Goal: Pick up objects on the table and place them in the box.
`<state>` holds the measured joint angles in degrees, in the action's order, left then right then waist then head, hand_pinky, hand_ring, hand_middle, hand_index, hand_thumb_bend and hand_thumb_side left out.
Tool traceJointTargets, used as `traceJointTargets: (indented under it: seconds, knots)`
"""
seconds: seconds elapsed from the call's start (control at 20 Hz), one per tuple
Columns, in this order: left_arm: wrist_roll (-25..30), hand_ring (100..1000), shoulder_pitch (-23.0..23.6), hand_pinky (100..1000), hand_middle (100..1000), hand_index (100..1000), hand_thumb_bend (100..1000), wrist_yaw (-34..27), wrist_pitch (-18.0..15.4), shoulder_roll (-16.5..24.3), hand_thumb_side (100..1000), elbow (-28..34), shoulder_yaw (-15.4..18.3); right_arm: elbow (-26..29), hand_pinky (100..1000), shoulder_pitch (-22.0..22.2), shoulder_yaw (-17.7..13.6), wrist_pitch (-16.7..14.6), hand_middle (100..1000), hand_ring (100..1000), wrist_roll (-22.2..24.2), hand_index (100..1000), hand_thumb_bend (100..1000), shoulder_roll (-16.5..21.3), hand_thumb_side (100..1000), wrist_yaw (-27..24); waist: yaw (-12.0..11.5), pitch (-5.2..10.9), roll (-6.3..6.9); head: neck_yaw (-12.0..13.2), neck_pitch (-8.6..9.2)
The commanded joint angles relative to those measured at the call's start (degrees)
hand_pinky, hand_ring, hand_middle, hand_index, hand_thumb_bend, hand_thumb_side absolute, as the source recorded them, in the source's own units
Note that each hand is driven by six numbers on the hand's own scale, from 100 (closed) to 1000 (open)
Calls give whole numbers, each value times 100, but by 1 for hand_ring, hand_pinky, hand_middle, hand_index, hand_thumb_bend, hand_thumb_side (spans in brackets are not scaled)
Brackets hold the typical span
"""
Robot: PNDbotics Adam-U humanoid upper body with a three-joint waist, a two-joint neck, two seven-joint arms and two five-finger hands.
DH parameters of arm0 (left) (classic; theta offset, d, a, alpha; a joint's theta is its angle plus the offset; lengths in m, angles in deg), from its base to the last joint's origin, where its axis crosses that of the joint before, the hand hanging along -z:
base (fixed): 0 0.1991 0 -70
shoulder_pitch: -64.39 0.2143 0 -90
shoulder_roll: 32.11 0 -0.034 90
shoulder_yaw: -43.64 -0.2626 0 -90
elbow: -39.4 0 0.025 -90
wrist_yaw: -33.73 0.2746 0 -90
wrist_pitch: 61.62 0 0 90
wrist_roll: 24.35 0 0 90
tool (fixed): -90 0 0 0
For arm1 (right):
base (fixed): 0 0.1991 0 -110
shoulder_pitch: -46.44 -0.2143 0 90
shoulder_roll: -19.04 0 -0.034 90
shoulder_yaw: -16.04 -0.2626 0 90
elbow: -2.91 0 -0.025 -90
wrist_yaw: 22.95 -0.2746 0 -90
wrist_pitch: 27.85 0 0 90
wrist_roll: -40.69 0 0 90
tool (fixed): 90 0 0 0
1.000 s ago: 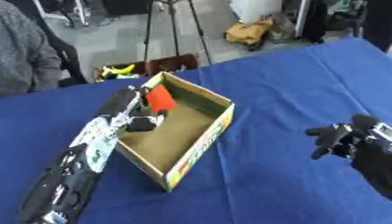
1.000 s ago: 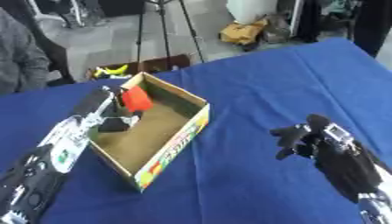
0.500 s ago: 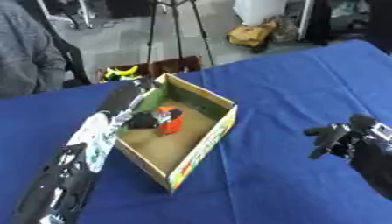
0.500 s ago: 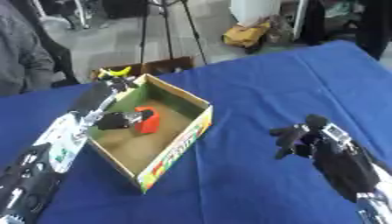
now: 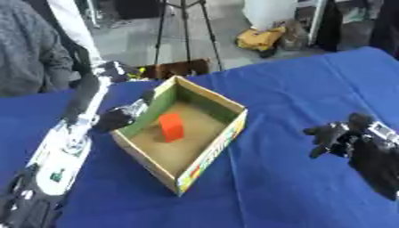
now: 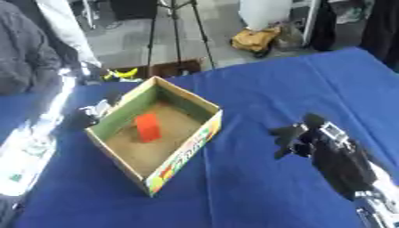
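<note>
an orange block (image 5: 171, 127) stands upright inside the open cardboard box (image 5: 209, 148) on the blue table (image 5: 273, 187), toward its left side. the left hand (image 5: 118, 117) sits just outside the box's left wall, fingers seemingly open and empty. the right hand (image 5: 336, 136) hovers near the right edge, fingers spread.

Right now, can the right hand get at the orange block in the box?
Probably yes. The right hand hangs over bare blue cloth, the box is open-topped, and the orange block stands alone inside. Only the near wall must be cleared. The left hand sits closer.
</note>
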<state>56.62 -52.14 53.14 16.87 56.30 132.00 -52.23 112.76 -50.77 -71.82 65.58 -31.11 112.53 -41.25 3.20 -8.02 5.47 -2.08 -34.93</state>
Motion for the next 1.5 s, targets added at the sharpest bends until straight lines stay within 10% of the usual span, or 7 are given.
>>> traceJointTargets:
  seconds: [0.05, 0.5, 1.5]
  knots:
    - [-126, 617, 449, 646, 631, 721, 237, -1172, 73, 201, 975, 586, 292, 75, 595, -18, -76, -3, 549, 847, -49, 539, 100, 62, 964, -68, -61, 89, -48, -83, 21]
    - [-347, 613, 1588, 635, 631, 720, 310, -2896, -90, -345, 1000, 499, 632, 115, 596, -20, -118, -41, 550, 847, -93, 539, 100, 74, 960, -109, -165, 53, -99, -118, 27]
    - [-117, 611, 1866, 632, 626, 715, 294, -3050, -225, -552, 1000, 441, 637, 137, 596, -17, -125, -42, 550, 847, -115, 539, 100, 66, 962, -116, -216, 33, -110, -144, 13]
